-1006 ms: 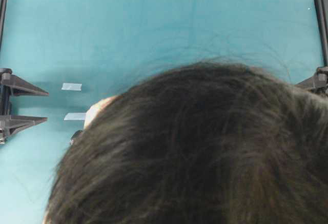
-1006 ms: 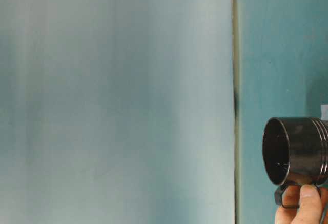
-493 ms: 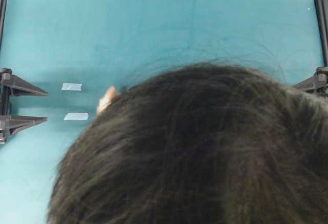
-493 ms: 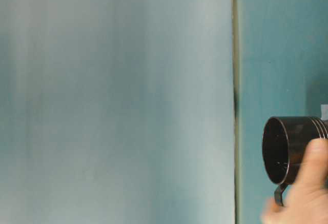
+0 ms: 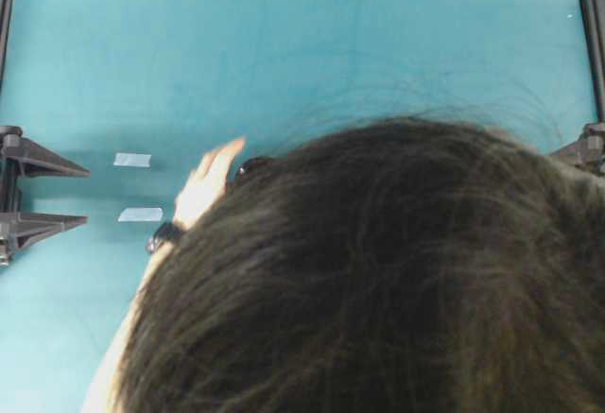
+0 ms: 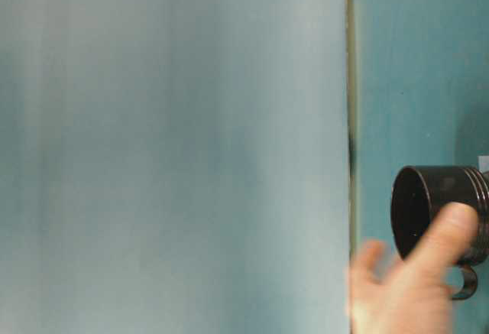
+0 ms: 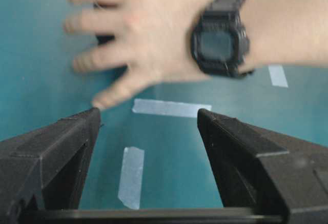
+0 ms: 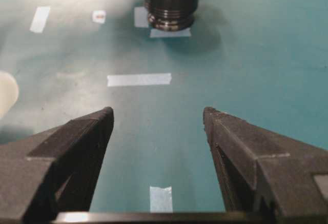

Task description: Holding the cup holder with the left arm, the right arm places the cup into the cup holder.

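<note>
The black cup holder [image 8: 171, 1] stands upright on tape marks far ahead of my right gripper [image 8: 158, 111], which is open and empty. In the table-level view the cup holder [image 6: 439, 212] shows its side handle, with a person's open hand [image 6: 405, 288] in front of it. Only a dark sliver of the cup holder [image 5: 253, 164] shows overhead. The white cup [image 8: 5, 98] is a pale edge at the far left of the right wrist view. My left gripper [image 7: 148, 114] is open and empty, low over the table, apart from the holder; it also shows overhead [image 5: 87, 196].
A person's head [image 5: 378, 281] hides most of the overhead view. Their hand [image 7: 143, 34] with a black watch [image 7: 219, 42] reaches over the table in front of my left gripper. Pale tape strips [image 5: 132, 160] mark the teal table [image 5: 284, 54].
The hand has let go of the cup holder's handle and spread open beside it. The head has shifted a little. Both grippers have stayed still.
</note>
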